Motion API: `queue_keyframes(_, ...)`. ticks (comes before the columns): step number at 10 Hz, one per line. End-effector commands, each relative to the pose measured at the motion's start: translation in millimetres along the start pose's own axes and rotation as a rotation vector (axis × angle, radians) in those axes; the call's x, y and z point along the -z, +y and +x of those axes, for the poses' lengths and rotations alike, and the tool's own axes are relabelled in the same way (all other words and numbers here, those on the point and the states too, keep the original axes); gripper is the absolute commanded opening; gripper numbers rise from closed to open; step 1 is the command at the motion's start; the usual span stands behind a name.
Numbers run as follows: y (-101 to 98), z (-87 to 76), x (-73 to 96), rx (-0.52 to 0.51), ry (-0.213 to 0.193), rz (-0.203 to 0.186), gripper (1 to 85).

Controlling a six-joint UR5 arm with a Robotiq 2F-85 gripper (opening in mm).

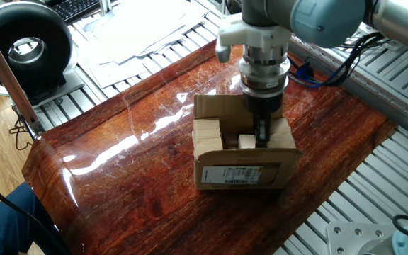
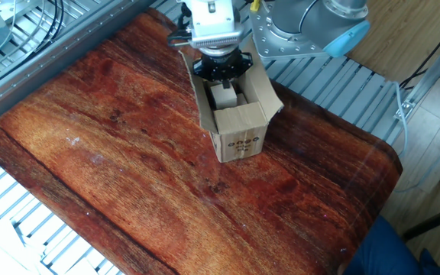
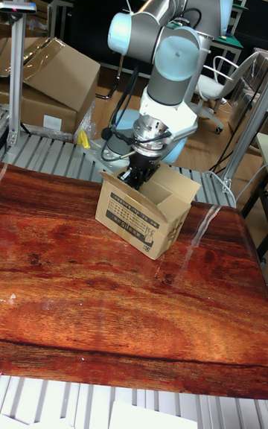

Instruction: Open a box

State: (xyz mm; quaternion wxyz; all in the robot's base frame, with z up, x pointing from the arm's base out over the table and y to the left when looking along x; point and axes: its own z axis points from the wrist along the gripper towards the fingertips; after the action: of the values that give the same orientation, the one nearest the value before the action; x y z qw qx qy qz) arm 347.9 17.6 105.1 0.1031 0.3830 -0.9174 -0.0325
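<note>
The box [image 1: 243,159] sits on the red-brown wooden tabletop [image 1: 119,177], toward the edge nearest my base, resting flat on its bottom. Its long top flaps are up and spread, so the interior is exposed from above. A white barcode label [image 1: 241,175] is on one long side wall; black printing covers another wall in the tall fixed view [image 3: 130,211].

My hand [image 1: 261,134] is lowered straight down into the open top of the box, fingers inside the carton below the level of the raised flaps. In the other fixed view the hand [image 2: 221,70] stands over the end of the box closest to my base, with the rear flap just behind it. From the tall fixed view the hand [image 3: 141,173] is partly hidden by the near wall and flap.

Inside the box, its own cardboard end flap is folded in at one end, and a pale block [image 2: 224,95] lies near the middle, just beside my fingers. The hand is closed, but I cannot tell whether the fingers are touching this block or merely beside it, as any point of contact is masked by the box walls and the hand's own body in all three views.

Off the tabletop: a black round device [image 1: 25,46], loose papers [image 1: 133,28], and larger cardboard cartons [image 3: 48,75] behind my base.
</note>
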Motion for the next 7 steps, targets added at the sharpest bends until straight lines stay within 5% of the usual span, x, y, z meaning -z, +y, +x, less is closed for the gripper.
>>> queue_keyframes(1, -2.0, 11.8, 10.7, 0.029, 0.046, -0.007, 1.0)
queue_keyframes(7, 1.5, 12.9, 24.0, 0.031, 0.098, -0.036, 1.0)
